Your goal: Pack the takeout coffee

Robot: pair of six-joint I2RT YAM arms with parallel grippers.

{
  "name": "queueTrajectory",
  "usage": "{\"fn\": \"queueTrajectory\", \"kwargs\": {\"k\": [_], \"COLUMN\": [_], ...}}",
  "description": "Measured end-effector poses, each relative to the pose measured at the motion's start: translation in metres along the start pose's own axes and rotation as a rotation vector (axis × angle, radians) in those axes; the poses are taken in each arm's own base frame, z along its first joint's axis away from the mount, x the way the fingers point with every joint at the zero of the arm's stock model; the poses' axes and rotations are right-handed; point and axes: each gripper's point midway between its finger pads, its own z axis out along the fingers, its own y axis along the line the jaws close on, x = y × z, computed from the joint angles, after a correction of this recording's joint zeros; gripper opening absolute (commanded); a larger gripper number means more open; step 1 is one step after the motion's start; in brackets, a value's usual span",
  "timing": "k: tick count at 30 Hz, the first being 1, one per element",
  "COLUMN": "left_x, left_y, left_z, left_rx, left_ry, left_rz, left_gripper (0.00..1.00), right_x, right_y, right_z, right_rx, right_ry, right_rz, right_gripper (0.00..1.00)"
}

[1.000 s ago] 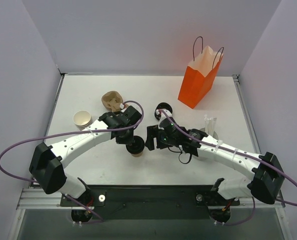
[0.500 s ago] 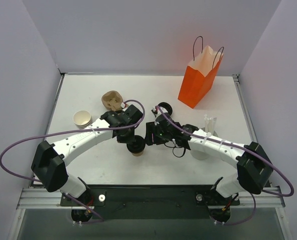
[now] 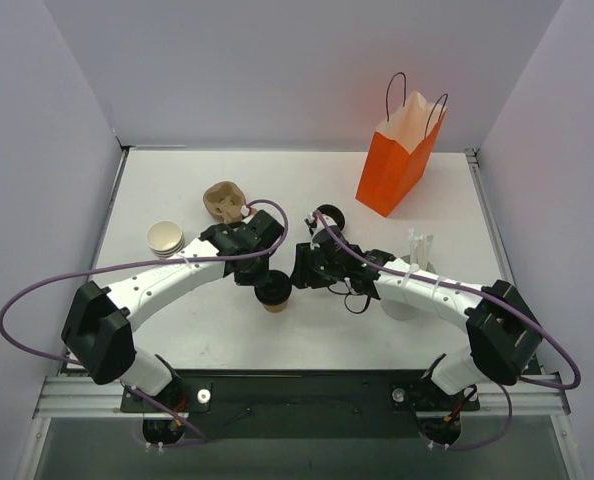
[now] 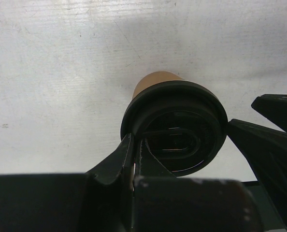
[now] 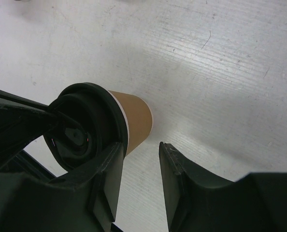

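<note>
**A:** Where's the takeout coffee (image 3: 273, 291)?

**B:** Upright near the middle of the worktop (image 3: 177, 330), a little toward its near edge, black lid (image 4: 175, 123) on.

**A:** Left gripper (image 4: 135, 150)?

**B:** Pinched closed, tips on the lid's top. I can't tell whether it nips the rim.

**A:** Right gripper (image 5: 141, 150)?

**B:** Jaws narrowly apart, holding nothing, with one finger just beside the lid's rim.

**A:** The orange bag (image 3: 399, 160)?

**B:** Standing near the far right corner, well apart.
</note>
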Motion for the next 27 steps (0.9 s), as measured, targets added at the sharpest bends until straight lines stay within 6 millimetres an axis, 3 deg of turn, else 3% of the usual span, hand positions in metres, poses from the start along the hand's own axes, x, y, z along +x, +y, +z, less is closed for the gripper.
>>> {"fn": "queueTrajectory", "kwargs": {"k": [19,27], "left_x": [-0.006,-0.007], "left_y": [-0.005,-0.007], "left_z": [0.005,0.007], "left_rx": [0.063,0.075], "left_ry": [-0.037,-0.051], "left_rz": [-0.043,-0.049], "left_gripper": [0.04,0.05], "right_x": [-0.004,-0.006], "right_y": [0.010,0.013], "right_z": [-0.010,-0.009], "right_rx": [-0.040,-0.065], "right_ry": [-0.006,0.004], "right_rz": [0.024,0.039], "right_gripper": [0.40,0.35]}}
